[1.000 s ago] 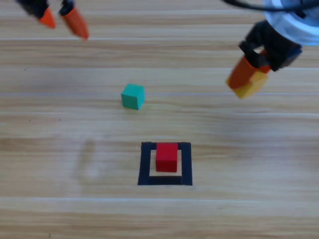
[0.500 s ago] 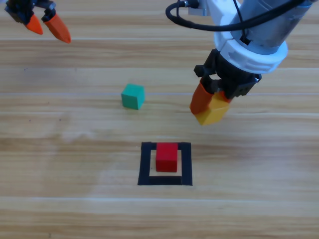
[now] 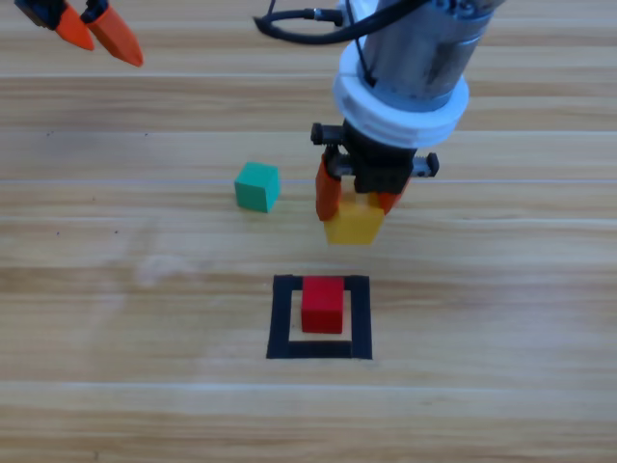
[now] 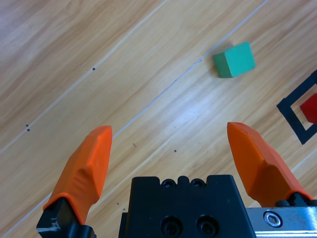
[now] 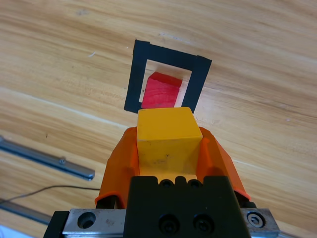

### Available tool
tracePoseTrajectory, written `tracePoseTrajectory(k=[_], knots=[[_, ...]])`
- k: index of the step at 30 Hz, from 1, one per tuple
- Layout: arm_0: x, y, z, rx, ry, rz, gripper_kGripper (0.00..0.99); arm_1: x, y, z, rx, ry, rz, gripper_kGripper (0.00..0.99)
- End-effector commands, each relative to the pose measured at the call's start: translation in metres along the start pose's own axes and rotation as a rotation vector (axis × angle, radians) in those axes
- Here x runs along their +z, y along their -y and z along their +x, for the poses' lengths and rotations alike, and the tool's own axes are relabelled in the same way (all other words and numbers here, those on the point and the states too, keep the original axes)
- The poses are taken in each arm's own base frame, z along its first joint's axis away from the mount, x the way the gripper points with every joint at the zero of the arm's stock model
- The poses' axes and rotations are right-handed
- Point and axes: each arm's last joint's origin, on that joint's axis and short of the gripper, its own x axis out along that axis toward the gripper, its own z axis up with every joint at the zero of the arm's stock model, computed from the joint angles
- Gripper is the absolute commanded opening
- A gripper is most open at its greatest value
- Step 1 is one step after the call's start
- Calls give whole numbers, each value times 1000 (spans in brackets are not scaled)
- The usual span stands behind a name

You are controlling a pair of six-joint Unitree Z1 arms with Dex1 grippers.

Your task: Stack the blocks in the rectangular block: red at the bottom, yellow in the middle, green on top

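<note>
One cube placed, one in the air, one waiting.

At the upper left of the frame the left gripper [image 3: 92,27] waits with jaws spread and empty. Left of centre the green cube [image 3: 257,186] sits on the bare table [image 3: 116,289], not yet touched. At centre the right gripper [image 3: 358,204] is clamped on the yellow cube [image 3: 355,221], held just above the black tape outline [image 3: 281,318] in the picture; only the red cube [image 3: 322,304] stands inside it. Yellow and green remain to stack.

3 cubes: 1 red [image 3: 322,304], 1 yellow [image 3: 354,221], 1 green [image 3: 256,186]; 1 tape outline [image 3: 281,318]; 2 tools.
</note>
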Motion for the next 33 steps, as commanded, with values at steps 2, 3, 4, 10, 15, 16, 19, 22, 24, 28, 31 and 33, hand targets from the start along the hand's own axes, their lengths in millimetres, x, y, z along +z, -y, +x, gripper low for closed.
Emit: tracePoseTrajectory(k=[2, 3, 4, 10, 15, 16, 19, 22, 24, 28, 31, 33], knots=[[-11, -16, 37, -94, -68, -36, 990, -20, -29, 33, -113, -23, 11, 0], [-11, -15, 39, -103, -70, -37, 990, -20, -29, 35, -120, -21, 20, 0], [-10, -14, 42, -111, -73, -34, 990, -20, -29, 39, -126, -24, 34, 0], [-7, -10, 56, -138, -88, -21, 990, -15, -40, 61, -178, -34, 79, 0], [-8, -13, 60, -111, -115, -29, 990, -16, -40, 68, -204, -37, 107, 0], [-9, -13, 62, -111, -120, -30, 990, -16, -40, 69, -210, -39, 108, 0], [-9, -14, 63, -106, -126, -34, 990, -16, -39, 72, -222, -46, 109, 0], [-10, -13, 64, -108, -130, -38, 990, -16, -39, 77, -233, -56, 109, 0], [-9, -13, 68, -112, -136, -42, 990, -16, -39, 80, -234, -65, 108, 0], [-8, -11, 71, -118, -140, -47, 990, -15, -41, 89, -230, -82, 105, 0], [-7, -11, 74, -104, -147, -52, 990, -14, -42, 97, -231, -96, 99, 0], [-4, -11, 75, -81, -152, -60, 990, -14, -42, 100, -229, -103, 98, 0]])
